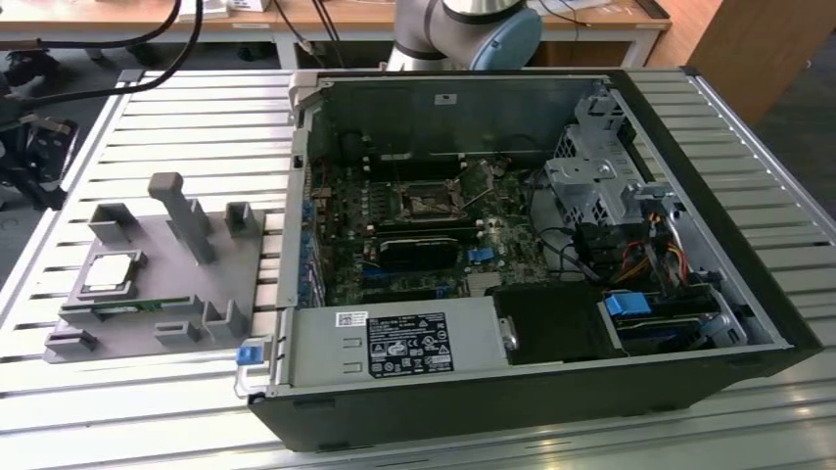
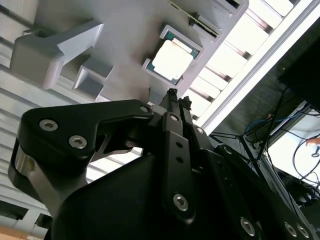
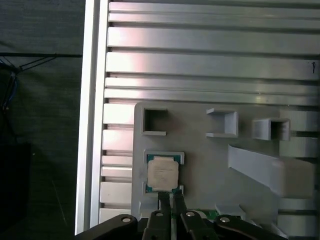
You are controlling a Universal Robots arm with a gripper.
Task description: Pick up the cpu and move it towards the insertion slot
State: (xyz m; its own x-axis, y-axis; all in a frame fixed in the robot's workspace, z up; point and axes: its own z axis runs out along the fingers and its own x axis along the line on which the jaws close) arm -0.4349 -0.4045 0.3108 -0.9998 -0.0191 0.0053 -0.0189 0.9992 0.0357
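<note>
A slatted metal surface [image 1: 157, 108] fills the exterior view. A black, open computer case [image 1: 523, 411] lies across the centre and right of the frame. The robot arm [image 1: 471, 24] is cut off by the top edge. A grey plastic tray [image 1: 163, 284] sits at the exterior view's left. Inside the case, upper middle, is the insertion slot [image 1: 425, 201], its detail hard to make out. The cpu [image 1: 110, 273] lies flat in a tray recess, well apart from the slot. In both wrist views the black gripper [image 3: 170, 195] [image 2: 178, 96] hangs well above the cpu [image 3: 162, 174] [image 2: 172, 60], off to its side. Its fingers [image 3: 163, 202] are drawn narrow, holding nothing. They do not touch the chip.
</note>
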